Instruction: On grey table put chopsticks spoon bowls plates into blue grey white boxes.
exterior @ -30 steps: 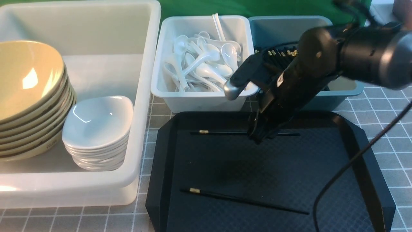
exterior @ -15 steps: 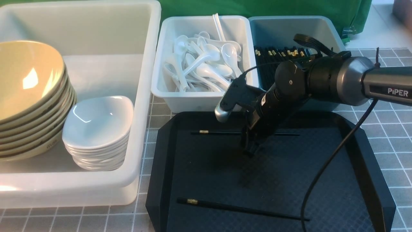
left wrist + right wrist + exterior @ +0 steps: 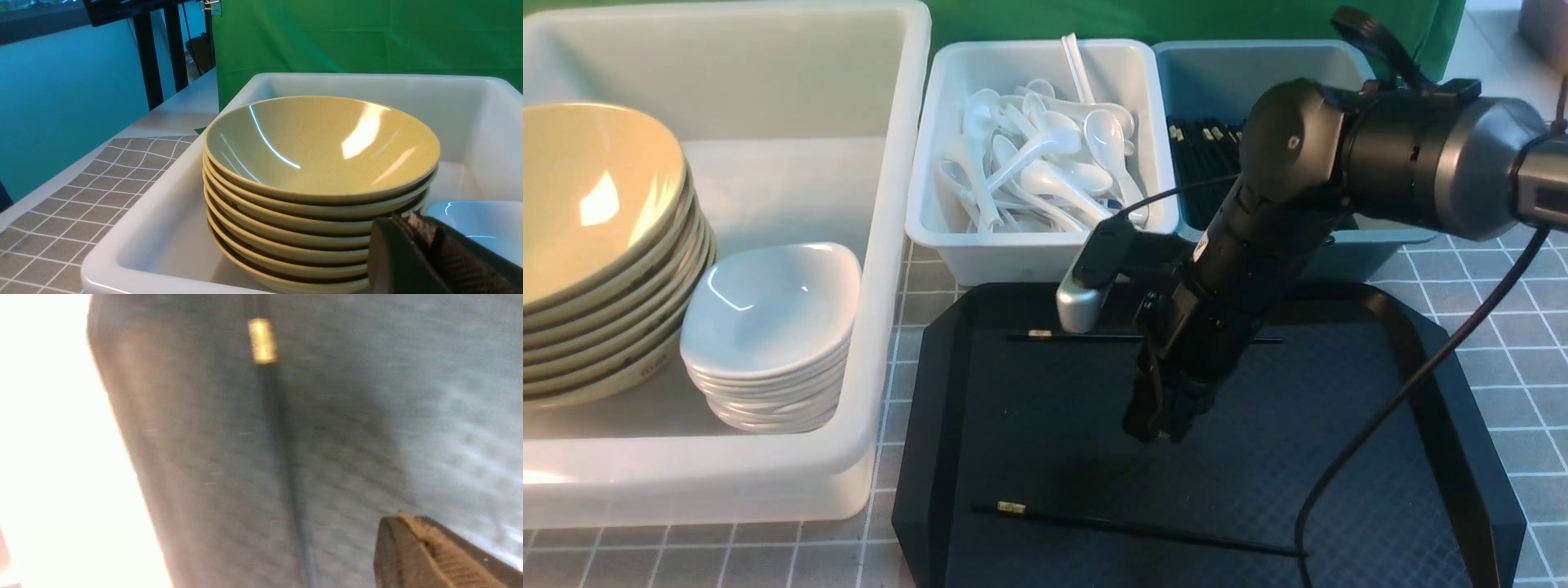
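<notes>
Note for you: the grey gridded table (image 3: pixel 1503 269) carries four items. The large white box (image 3: pixel 882 245) sits at your left. Small white box (image 3: pixel 1029 261) and blue-grey box (image 3: pixel 1241 82) stand side by side farther back. Black tray (image 3: pixel 931 425) sits just in front of them.

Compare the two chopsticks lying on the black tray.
The far chopstick lies level near the back edge of the tray; the near chopstick lies slanted near its front edge. The right arm hides the far chopstick's middle; the near chopstick shows nearly whole. Both are black with a gold band near the left end, and both lie flat on the tray.
</notes>
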